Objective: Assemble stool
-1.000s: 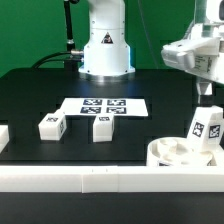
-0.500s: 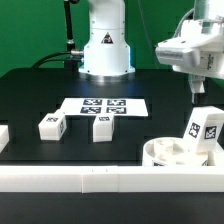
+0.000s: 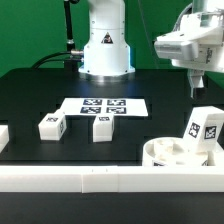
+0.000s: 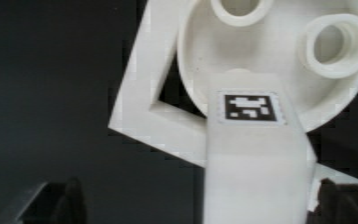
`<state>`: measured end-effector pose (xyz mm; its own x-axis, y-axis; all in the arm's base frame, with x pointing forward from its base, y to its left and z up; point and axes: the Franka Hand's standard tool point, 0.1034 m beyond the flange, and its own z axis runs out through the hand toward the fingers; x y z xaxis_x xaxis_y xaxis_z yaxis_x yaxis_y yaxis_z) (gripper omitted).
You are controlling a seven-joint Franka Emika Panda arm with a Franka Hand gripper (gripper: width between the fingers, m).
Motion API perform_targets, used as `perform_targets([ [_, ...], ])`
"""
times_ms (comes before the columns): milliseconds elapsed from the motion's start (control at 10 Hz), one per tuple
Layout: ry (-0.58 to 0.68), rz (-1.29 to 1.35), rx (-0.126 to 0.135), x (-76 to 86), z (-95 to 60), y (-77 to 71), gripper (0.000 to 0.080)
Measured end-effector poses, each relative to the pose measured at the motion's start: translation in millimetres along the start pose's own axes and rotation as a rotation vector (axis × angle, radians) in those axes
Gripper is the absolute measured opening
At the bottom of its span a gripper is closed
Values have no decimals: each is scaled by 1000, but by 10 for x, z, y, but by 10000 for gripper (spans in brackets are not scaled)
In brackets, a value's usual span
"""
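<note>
Trouble looked likeliest around the one leg already standing in the seat.

From the exterior view, the white plastic round seat disc [image 3: 165,153] lay at the exterior view's right, just behind the long white border rail [image 3: 90,180]. A small white block leg with a black-and-white square tag [image 3: 206,126] stood in it, plainly tilted. The arm's two-finger gripper [image 3: 193,88] hung above that tagged leg, clear of it and carrying nothing. Two loose legs, white tagged blocks [image 3: 50,126] [image 3: 101,127], lay on the black table [image 3: 30,95] near the marker board [image 3: 103,105], well apart from the seat.

From the wrist view, the camera looked down on the disc's round holes, with the tagged leg running across the middle. The dark fingers [image 4: 55,202] showed at either side, spread wide, and nothing was clamped between them.

To my eye, the lean suggested the leg was not fully home, though I could not see its foot. If the gripper came down off-centre, one finger could strike the leg's top and tip it out of its hole. It could also shove the whole disc across the table, since I saw nothing pinning it. Closing on a slanted block could also give a skewed hold, and the leg might then jam
</note>
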<state>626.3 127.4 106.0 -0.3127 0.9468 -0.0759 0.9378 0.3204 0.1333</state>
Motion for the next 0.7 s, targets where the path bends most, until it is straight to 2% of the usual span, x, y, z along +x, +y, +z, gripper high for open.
perform_targets([
  [100, 2, 36, 21, 10, 83, -95, 649],
  [200, 3, 78, 30, 19, 115, -127, 649],
  [600, 4, 95, 41, 20, 178, -172, 649],
  [700, 4, 96, 41, 12, 177, -169, 527],
])
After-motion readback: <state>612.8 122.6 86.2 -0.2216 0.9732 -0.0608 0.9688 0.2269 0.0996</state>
